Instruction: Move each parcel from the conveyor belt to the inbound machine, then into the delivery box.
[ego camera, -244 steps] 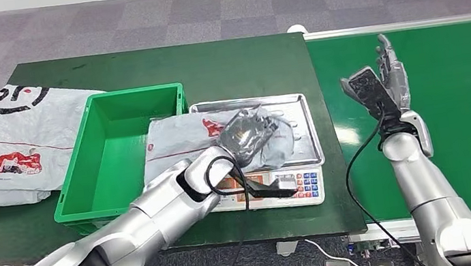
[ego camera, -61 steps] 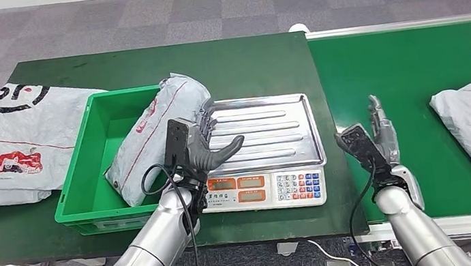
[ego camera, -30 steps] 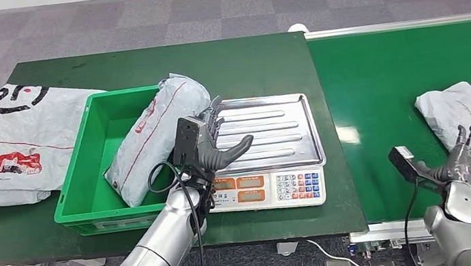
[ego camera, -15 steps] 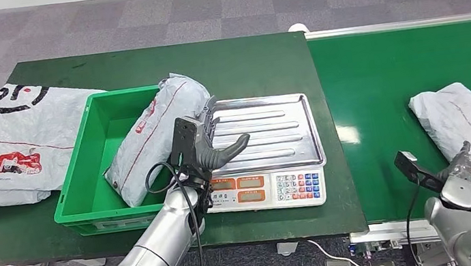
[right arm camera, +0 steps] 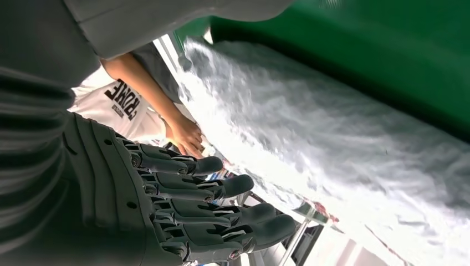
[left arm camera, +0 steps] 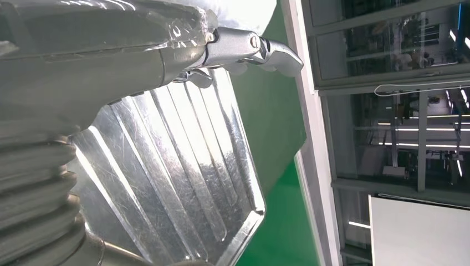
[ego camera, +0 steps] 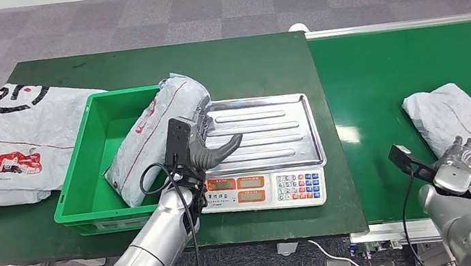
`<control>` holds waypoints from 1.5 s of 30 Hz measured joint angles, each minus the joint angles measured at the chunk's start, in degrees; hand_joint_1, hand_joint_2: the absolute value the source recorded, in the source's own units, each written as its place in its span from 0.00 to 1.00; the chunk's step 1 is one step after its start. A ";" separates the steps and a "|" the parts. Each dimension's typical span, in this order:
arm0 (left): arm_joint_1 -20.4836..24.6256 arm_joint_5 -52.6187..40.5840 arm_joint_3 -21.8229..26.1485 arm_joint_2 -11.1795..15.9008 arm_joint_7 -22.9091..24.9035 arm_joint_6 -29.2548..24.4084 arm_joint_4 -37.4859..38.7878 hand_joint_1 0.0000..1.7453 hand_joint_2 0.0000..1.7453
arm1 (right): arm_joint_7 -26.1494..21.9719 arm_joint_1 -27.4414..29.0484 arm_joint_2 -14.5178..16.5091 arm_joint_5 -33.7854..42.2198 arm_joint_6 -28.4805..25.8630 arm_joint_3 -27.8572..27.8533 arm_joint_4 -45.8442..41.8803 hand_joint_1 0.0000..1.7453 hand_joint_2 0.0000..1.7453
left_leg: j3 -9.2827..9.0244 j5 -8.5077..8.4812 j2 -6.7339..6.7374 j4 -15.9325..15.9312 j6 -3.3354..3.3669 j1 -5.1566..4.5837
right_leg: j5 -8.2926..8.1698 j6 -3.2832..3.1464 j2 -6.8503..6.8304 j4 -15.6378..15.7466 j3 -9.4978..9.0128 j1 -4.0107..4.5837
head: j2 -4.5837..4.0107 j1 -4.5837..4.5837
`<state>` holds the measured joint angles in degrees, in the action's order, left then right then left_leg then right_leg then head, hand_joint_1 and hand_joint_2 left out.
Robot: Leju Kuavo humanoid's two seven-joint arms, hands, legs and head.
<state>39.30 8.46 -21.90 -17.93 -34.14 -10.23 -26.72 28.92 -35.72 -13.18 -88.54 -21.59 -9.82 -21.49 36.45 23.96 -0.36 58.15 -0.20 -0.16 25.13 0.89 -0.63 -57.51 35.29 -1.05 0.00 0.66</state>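
A grey parcel leans in the green delivery box, propped against its right wall. My left hand hovers open just right of it, over the left edge of the scale's steel tray, holding nothing. A second grey parcel lies on the green conveyor belt. My right hand is low at the belt's near edge, at that parcel's near side. Its fingers are stretched out beside the parcel and grip nothing.
Flat grey bags lie on the dark green table left of the box. The scale's keypad faces the table's front edge. A person's arm shows beyond the belt parcel in the right wrist view.
The first parcel went from the scale tray into the green box and my left hand let go. A new parcel rode leftward on the belt, and my right hand dropped to its near side.
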 joint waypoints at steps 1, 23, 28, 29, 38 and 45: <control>-0.04 0.00 0.01 0.10 -0.01 0.00 -0.01 0.00 1.00 | 0.16 -0.26 0.00 -0.17 0.30 0.06 0.12 0.00 1.00 | 0.00 0.00 0.00 0.00 0.00 0.00 | 0.00 0.00 0.00 0.00 0.00 0.00 | 0.00 0.00; -0.31 0.04 0.08 0.79 0.02 0.02 -0.38 0.00 1.00 | 0.63 -0.99 -0.30 -0.22 2.60 1.17 1.27 0.00 1.00 | 0.00 0.00 -0.01 0.00 0.00 0.00 | 0.00 0.00 -0.01 0.00 0.00 0.00 | 0.00 0.00; -0.62 0.52 0.13 0.76 -0.66 -0.05 -0.91 0.00 1.00 | -4.47 0.49 0.13 2.46 -9.52 1.17 1.11 0.00 1.00 | 0.00 0.00 -0.02 0.00 0.00 0.00 | 0.00 0.00 -0.02 0.00 0.00 0.01 | 0.00 0.00; -0.69 0.52 0.13 0.75 -0.81 -0.10 -1.04 0.00 1.00 | -5.33 0.95 0.35 2.85 -11.57 1.17 1.03 0.00 1.00 | 0.00 0.00 -0.02 0.00 0.00 0.00 | 0.00 0.00 -0.02 0.00 0.00 0.01 | 0.00 0.00; -1.04 0.95 0.25 0.57 -1.38 -0.52 -1.87 0.00 1.00 | -9.00 3.73 1.63 5.49 -16.17 1.17 0.53 0.00 1.00 | 0.00 0.00 -0.02 0.00 0.00 0.00 | 0.01 0.01 -0.02 0.00 0.00 0.00 | 0.00 0.00; -1.05 1.67 0.79 0.44 -1.38 -0.59 -2.04 0.00 1.00 | -7.33 3.97 2.07 5.13 -12.32 1.17 0.45 0.00 1.00 | 0.00 0.00 -0.01 0.00 0.00 0.00 | 0.01 0.01 -0.01 0.00 0.00 0.00 | 0.00 0.00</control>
<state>38.24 10.13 -21.11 -17.49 -35.52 -10.82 -28.76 21.59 -31.76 -11.11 -83.42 -33.91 -8.65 -21.04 36.45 23.96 -0.37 58.15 -0.20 -0.16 25.14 0.90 -0.64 -57.51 35.29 -1.05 0.00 0.66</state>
